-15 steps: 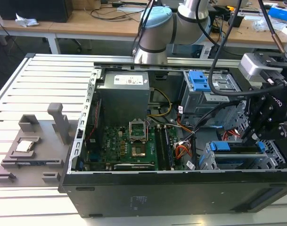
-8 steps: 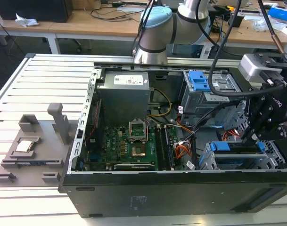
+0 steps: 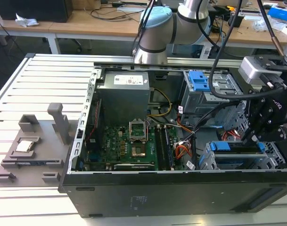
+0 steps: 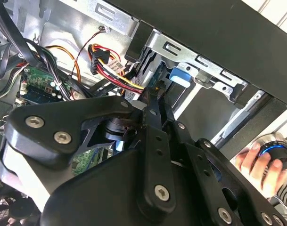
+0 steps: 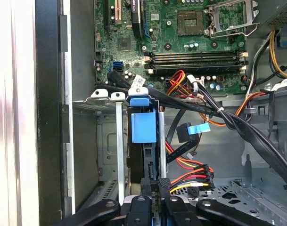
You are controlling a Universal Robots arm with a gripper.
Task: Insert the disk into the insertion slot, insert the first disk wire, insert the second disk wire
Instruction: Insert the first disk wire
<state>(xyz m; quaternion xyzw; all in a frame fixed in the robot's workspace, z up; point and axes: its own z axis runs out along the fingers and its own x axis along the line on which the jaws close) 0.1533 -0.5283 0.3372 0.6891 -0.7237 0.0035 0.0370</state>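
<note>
Slatted white table (image 3: 39, 84) is carrying an opened computer case (image 3: 157, 200). At four o'clock in the exterior view, the disk (image 3: 237, 147) is sitting inside the insertion slot (image 3: 205, 162), its blue caddy showing. Claw (image 3: 249, 139) is hanging just above it. In the first wrist view it appears to be clenching the caddy at the disk's edge.

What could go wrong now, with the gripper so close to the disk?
The black cable bundle passes close by the disk, so the gripper might snag it. The red and yellow wires lie beside the disk and could be pinched. A person's hand is near the case.
</note>
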